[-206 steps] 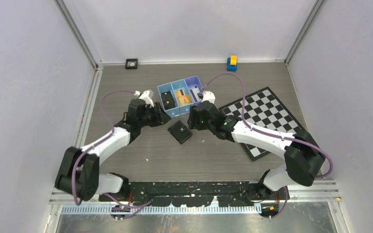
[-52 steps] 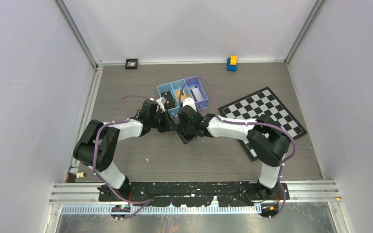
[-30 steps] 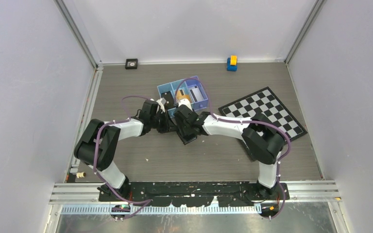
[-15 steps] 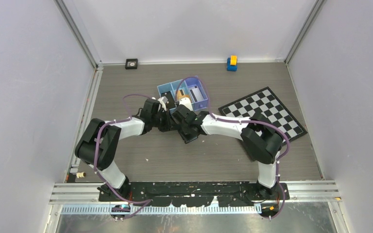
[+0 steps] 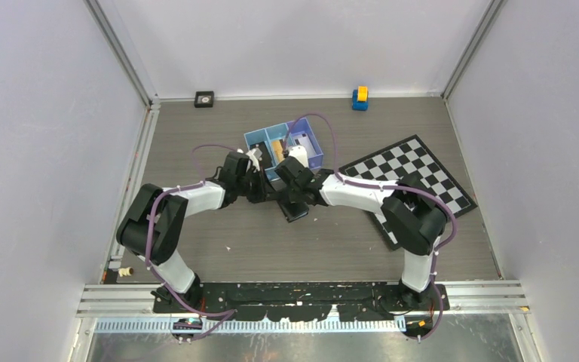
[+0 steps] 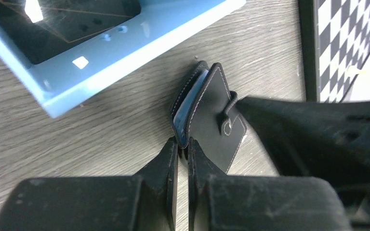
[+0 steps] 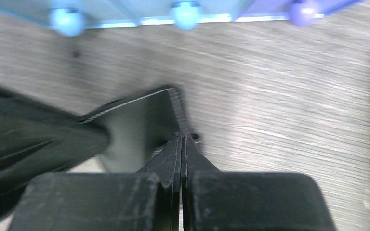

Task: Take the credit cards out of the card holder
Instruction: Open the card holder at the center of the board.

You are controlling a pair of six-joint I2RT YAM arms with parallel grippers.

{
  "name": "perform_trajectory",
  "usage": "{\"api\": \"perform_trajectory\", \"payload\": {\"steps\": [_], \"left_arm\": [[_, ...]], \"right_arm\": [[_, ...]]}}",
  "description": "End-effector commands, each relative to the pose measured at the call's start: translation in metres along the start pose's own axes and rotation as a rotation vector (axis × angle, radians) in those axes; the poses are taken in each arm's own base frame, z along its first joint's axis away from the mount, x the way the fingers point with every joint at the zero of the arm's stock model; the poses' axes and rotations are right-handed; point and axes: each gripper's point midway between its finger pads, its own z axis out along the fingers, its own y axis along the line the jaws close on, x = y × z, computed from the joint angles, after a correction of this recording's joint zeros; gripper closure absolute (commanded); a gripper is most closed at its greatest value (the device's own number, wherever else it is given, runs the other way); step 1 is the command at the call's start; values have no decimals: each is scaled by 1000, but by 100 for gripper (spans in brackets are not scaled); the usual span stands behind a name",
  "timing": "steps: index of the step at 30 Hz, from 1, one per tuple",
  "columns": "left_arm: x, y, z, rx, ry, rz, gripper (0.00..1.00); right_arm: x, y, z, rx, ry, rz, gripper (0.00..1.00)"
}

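Grey wood-grain worktop carries the blue tray toward its far edge. Just on the tray's near side, about mid-table, is the card holder. The left gripper has its fingers almost together, pinching one flap's edge. The right gripper is shut and empty, moving just off the other flap by the strap tab. The holder looks light, floppy and prone to sliding, so flap edges seem the best hold. The credit cards are hidden, probably stiff and slick.

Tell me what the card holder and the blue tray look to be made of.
Card holder: likely leather or faux leather, matte black with pale edge stitching and a metal snap on its strap. Tray: seemingly rigid plastic, smooth pale blue, flat walls with small holes.
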Motion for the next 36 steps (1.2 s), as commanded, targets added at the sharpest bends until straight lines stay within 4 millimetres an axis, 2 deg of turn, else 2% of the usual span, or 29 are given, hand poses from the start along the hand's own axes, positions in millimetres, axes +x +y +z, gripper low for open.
{"api": "perform_trajectory", "payload": {"steps": [1,5,7,9,11,13,14,21,26,31,36], "left_arm": [[5,12,-4,-52,26,26,100],[5,13,-4,-55,27,25,100],[5,13,-4,-53,27,26,100],[5,12,-4,-51,27,25,100],[5,11,-4,-45,28,24,100],[6,11,-4,-41,30,23,100],[6,11,-3,-40,30,21,100],[6,9,-3,-29,34,18,100],[6,9,-3,-28,34,17,100],[6,9,-3,-28,35,18,100],[6,10,-3,-35,34,20,100]], "right_arm": [[-6,-65,-9,210,-20,7,100],[-11,-79,-12,246,-38,43,100],[-11,-78,-12,213,-30,61,97],[-9,-60,-13,94,-25,72,62],[-10,-41,-17,-24,-41,81,33],[-10,-29,-22,-105,-45,77,18],[-10,-24,-24,-138,-45,73,16],[-1,8,-24,-292,2,33,11],[8,10,-14,-243,45,-17,13],[16,3,-1,-156,91,-46,27],[19,-5,6,-91,111,-52,51]]}}
